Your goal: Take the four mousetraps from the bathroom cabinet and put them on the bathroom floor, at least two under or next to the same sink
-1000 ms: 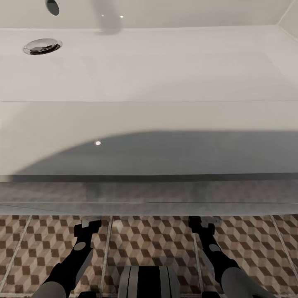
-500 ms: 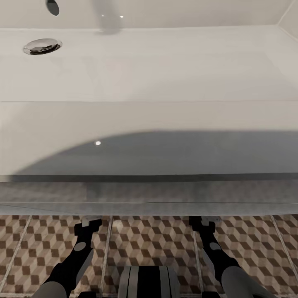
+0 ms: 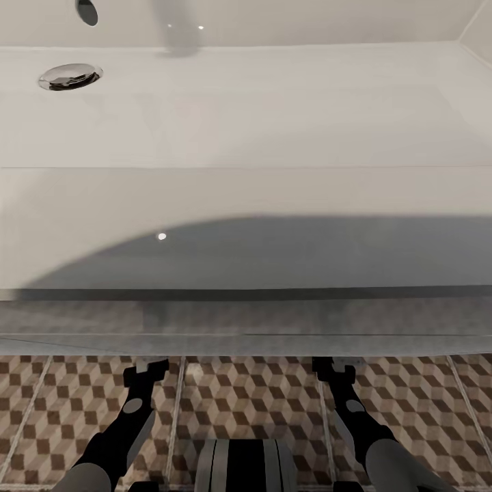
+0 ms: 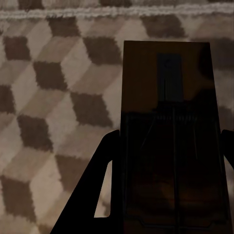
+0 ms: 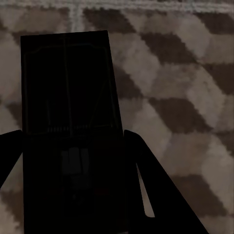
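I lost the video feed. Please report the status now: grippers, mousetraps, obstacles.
Left gripper shut on mousetrap. Right gripper shut on second mousetrap. Both low over bathroom floor, at sink front.

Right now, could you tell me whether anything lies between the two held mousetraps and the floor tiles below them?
Nothing visible does. The left gripper's mousetrap and the right gripper's mousetrap each hang over bare cube-patterned bathroom floor, beneath the front edge of the white sink.

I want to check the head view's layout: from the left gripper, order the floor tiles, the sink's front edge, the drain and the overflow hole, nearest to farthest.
From the left gripper:
1. Floor tiles, right under and around it.
2. Sink's front edge, just beyond, overhanging the fingertips.
3. Drain, far back in the basin, to the left.
4. Overflow hole, on the back wall behind the drain.
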### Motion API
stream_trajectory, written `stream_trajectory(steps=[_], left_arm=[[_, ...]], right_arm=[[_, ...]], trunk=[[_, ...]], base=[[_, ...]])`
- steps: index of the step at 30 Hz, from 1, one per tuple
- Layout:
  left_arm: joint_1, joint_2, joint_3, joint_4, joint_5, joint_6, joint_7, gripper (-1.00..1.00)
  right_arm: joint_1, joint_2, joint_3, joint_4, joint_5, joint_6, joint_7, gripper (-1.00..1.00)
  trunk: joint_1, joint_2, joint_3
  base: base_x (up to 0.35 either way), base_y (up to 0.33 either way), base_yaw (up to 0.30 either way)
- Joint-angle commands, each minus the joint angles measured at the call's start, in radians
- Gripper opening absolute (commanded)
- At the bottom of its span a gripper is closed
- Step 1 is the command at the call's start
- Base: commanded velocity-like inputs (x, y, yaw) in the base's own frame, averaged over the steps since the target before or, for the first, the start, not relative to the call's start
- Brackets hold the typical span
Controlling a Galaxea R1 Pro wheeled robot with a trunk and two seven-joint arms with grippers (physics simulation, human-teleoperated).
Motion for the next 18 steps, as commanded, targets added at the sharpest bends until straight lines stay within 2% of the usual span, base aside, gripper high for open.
stream_trajectory(steps=[1,18], left_arm=[[-0.001,0.001,-0.004,0.001,0.002,-0.003,0.007,-1.0],[-0.014,-0.004,-0.006,0.001,0.002,0.0,0.006,-1.0]], right_arm=[[-0.001,0.001,-0.005,0.001,0.008,-0.003,-0.002,-1.0],[-0.001,0.001,-0.005,0.001,0.008,-0.007,-0.002,-1.0]], trunk=[[0.0,0.0,0.0],[0.0,0.0,0.0]], base=[[0.0,0.0,0.0],[0.0,0.0,0.0]])
